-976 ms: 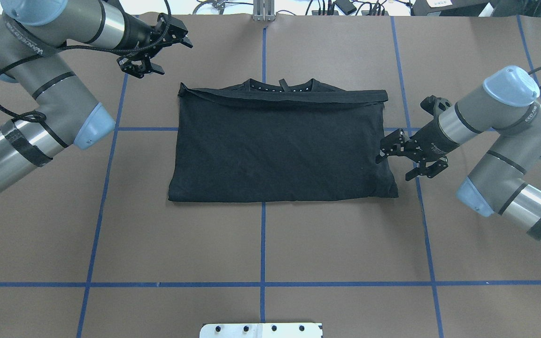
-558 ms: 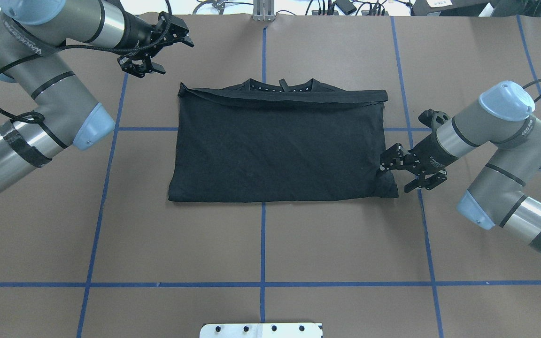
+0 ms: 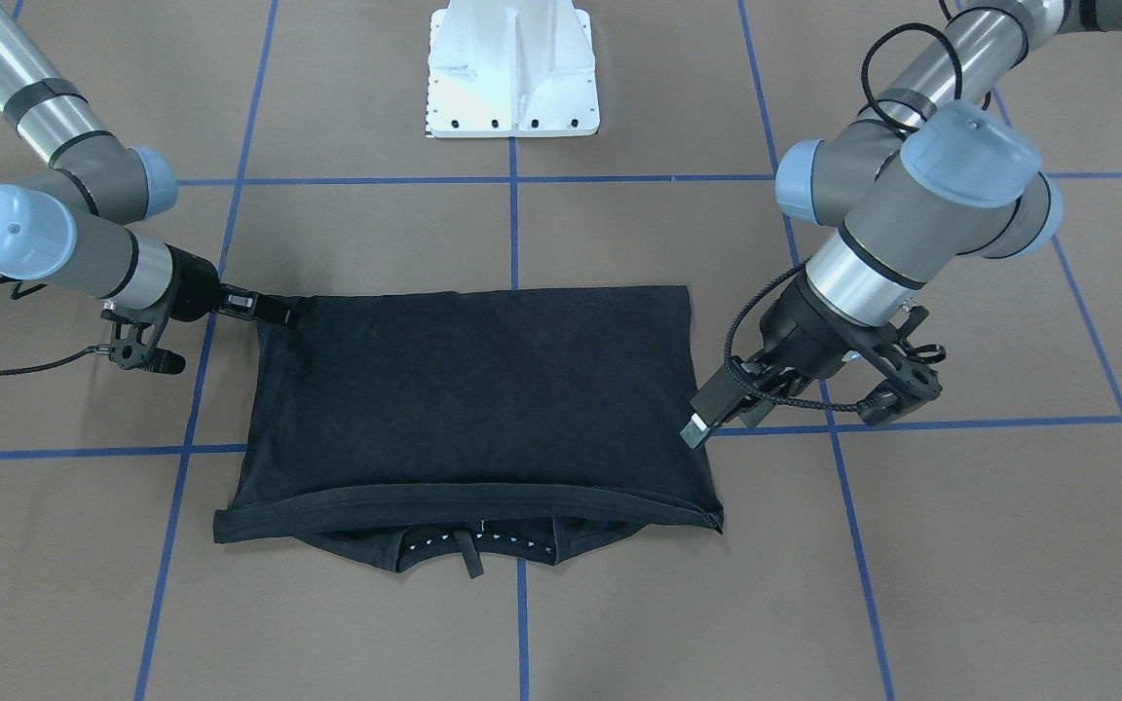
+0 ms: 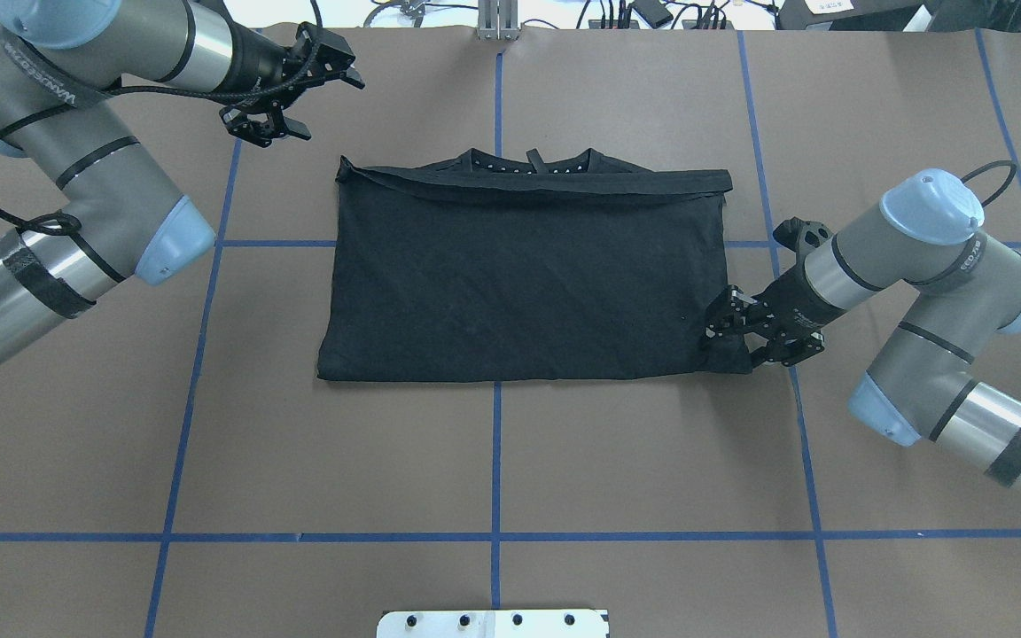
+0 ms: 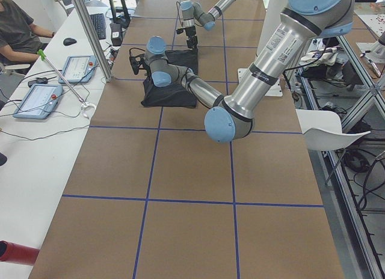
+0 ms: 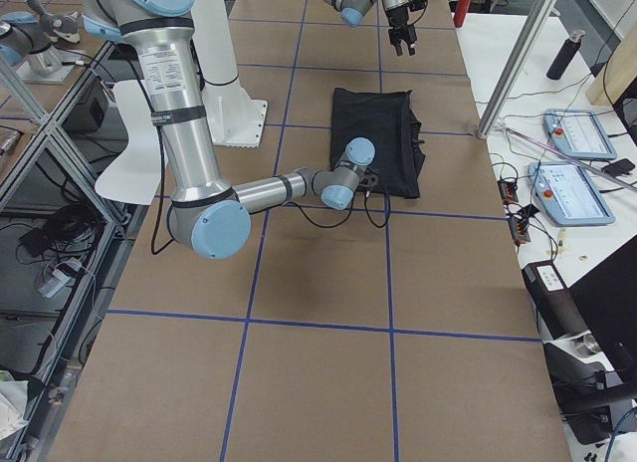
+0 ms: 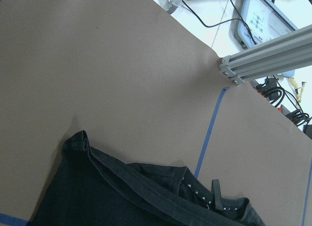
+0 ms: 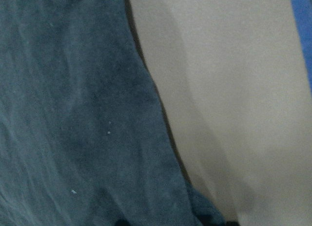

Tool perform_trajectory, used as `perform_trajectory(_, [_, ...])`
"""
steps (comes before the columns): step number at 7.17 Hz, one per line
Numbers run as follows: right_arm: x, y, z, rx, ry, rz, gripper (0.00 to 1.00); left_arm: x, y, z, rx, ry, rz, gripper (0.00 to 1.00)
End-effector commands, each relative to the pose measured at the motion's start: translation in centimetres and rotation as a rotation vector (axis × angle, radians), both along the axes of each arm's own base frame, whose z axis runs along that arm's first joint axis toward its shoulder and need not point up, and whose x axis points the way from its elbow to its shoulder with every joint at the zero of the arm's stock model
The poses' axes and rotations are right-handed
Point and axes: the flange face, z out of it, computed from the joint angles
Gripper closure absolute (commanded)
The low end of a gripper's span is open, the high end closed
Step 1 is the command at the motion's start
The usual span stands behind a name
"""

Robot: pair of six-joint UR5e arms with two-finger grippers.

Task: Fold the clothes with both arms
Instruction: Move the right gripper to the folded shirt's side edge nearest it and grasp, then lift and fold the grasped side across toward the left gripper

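shirt [image 4: 519, 275] lies folded flat mid-table [image 4: 652, 461], collar [image 4: 530, 162] at the far edge. Light limp cotton, and the layers will likely slide, so pinch the whole stack at the corners, not mid-panel. right gripper [image 4: 735, 341] sits on the near right corner, touching fabric; can't tell if it's clamped. left gripper [image 4: 331, 108] is spread wide, off the cloth beyond the far left corner.

A T-shirt [image 4: 519, 283] is showing plain black, with a row of small white dots at its neckline, against a tabletop [image 4: 652, 461] that is wearing matt brown under a grid of blue tape lines [image 4: 495, 461]. The left arm [image 4: 103, 177] and right arm [image 4: 865, 244] are gleaming grey-silver with light-blue joint caps, black bands and black cables, while the base block [image 3: 512, 68] is shining white.
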Motion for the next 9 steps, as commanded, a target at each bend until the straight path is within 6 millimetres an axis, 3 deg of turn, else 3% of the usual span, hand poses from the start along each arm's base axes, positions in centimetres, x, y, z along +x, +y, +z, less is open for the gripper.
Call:
perform_trajectory(1, [0.2, 0.2, -0.4, -0.006, -0.02, -0.024, 1.0, -0.1, 0.0, 0.0, 0.0, 0.0, -0.002, 0.0])
perform_trajectory(2, [1.1, 0.0, -1.1, -0.013, -0.045, -0.04, 1.0, -0.1, 0.0, 0.0, 0.0, 0.0, -0.002, 0.0])
perform_trajectory(4, [2.4, 1.9, -4.3, 0.019, -0.109, -0.08, 1.0, -0.2, -0.1, 0.2, -0.002, -0.002, -0.004, 0.0])
perform_trajectory(6, [2.1, 7.2, -9.3, -0.005, -0.249, -0.33, 1.0, -0.3, -0.1, 0.1, -0.001, -0.001, -0.005, 0.01])
perform_trajectory(7, [0.5, 9.5, -12.7, 0.023, -0.291, -0.389, 1.0, -0.5, 0.0, 0.0, 0.001, 0.001, -0.007, 0.01])
perform_trajectory(9, [-5.6, 13.1, -19.2, 0.052, -0.35, -0.493, 1.0, -0.4, 0.2, -0.5, -0.025, -0.018, -0.002, 0.01])
